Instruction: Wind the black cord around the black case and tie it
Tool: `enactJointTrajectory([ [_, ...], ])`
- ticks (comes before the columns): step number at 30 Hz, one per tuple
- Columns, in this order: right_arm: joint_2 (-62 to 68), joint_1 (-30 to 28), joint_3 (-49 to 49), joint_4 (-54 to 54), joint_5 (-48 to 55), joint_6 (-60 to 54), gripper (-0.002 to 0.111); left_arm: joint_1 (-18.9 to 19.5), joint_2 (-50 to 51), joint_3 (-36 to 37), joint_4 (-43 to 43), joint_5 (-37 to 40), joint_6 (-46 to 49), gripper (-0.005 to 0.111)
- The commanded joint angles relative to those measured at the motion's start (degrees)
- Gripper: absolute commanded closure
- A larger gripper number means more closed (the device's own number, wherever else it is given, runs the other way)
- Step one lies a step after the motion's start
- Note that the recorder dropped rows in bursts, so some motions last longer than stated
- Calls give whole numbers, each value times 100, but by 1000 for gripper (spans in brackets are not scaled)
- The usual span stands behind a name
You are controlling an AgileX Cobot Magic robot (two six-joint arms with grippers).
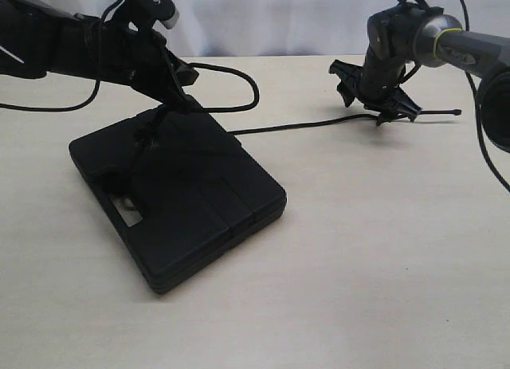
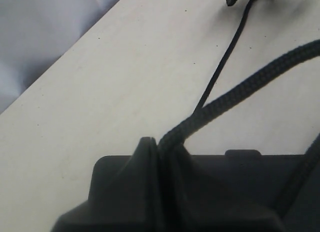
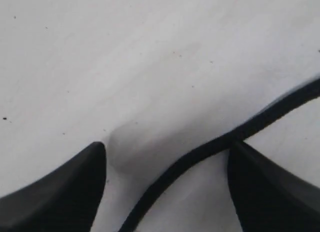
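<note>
As things lie on the bench (image 1: pixel 382 265): one black case (image 1: pixel 187 186), one black cord (image 1: pixel 319 123) and two pincers, on or over a pale, plain top.
Black case: flat on the bench, left of centre in the exterior view. Rectangular with rounded corners and seams across the lid. The handle slot (image 1: pixel 127 212) is at the near-left edge, with the bench showing through it.
Black cord: thin braided rope. One stretch runs from the case's far-right edge across the bench to the right pincer (image 1: pixel 382 112). Its small tip (image 1: pixel 456 111) sticks out just beyond that pincer.
Cord loop (image 1: pixel 253 90): an open bend behind the case, leaving the left pincer (image 1: pixel 185 100) and curving back to the case's far edge.
Cord on lid: a thin strand drops from the left pincer onto the lid. Black on black, so its further course cannot be told.
Left pincer (image 2: pixel 161 144): over the case's far edge, closed tight with the braid gripped between its two fingers.
Right pincer (image 3: pixel 167 144): low over the bench on the right, well apart from the case. Fingers spread wide with nothing clamped. The cord passes between them, touching the tip of one finger (image 3: pixel 265 187) and clear of the other.
Backdrop: white cloth (image 1: pixel 279 18) behind the bench.
</note>
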Motion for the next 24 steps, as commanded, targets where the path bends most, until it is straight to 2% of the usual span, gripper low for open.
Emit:
enactJointTrajectory([
  [1, 215, -20, 4, 93, 106, -128, 43, -2, -5, 7, -31, 20, -4, 107],
  [3, 250, -20, 4, 215, 337, -531, 51, -2, -5, 7, -31, 20, -4, 107],
  [5, 239, -20, 4, 394, 740, -794, 87, -2, -5, 7, -31, 20, -4, 107],
  [6, 239, -20, 4, 394, 907, -828, 101, -2, -5, 7, -31, 20, -4, 107],
  [7, 210, -20, 4, 394, 1088, -922, 104, -2, -5, 7, -31, 20, -4, 107],
  [12, -231, 46, 4, 351, 1223, -1935, 104, -2, -5, 7, -31, 20, -4, 107],
  [17, -754, 391, 199, 269, 1110, -2894, 104, -2, -5, 7, -31, 67, -15, 107],
  [24, -1846, 859, 1742, 24, -531, -3231, 104, 115, -5, 57, -20, 191, -312, 107],
])
